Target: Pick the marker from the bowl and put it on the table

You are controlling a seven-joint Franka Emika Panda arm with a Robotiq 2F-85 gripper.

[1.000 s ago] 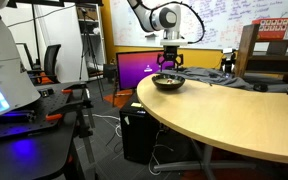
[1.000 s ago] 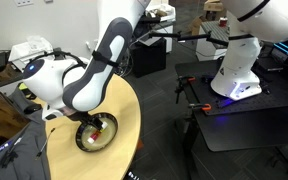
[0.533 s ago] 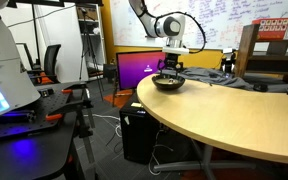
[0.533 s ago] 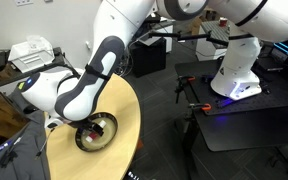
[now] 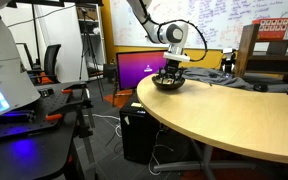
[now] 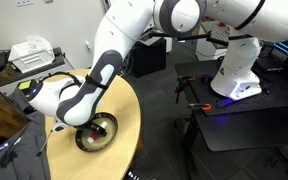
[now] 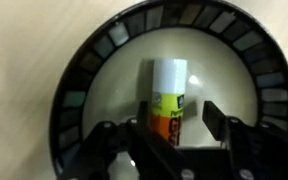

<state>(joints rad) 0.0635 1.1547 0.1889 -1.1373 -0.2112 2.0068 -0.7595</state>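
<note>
The marker (image 7: 167,95), whitish with a yellow-and-orange label, lies inside the dark, light-centred bowl (image 7: 94,60). In the wrist view my gripper (image 7: 174,118) straddles it: the left finger sits against the marker's side and the right finger (image 7: 213,115) stands a small gap away. In both exterior views the gripper (image 5: 170,71) is down in the bowl (image 5: 168,85) near the curved edge of the tan table (image 5: 234,125). The arm hangs over the bowl (image 6: 102,134) and partly hides the marker there.
A purple-lit monitor (image 5: 139,68) stands behind the bowl, and a black computer tower (image 5: 139,132) sits under the table. A grey cloth lies on the far part of the table. A black desk (image 5: 29,135) and a white robot (image 6: 236,60) stand beside it.
The gripper has come down into the bowl and its jaws have narrowed around the marker. The bowl has not moved.
</note>
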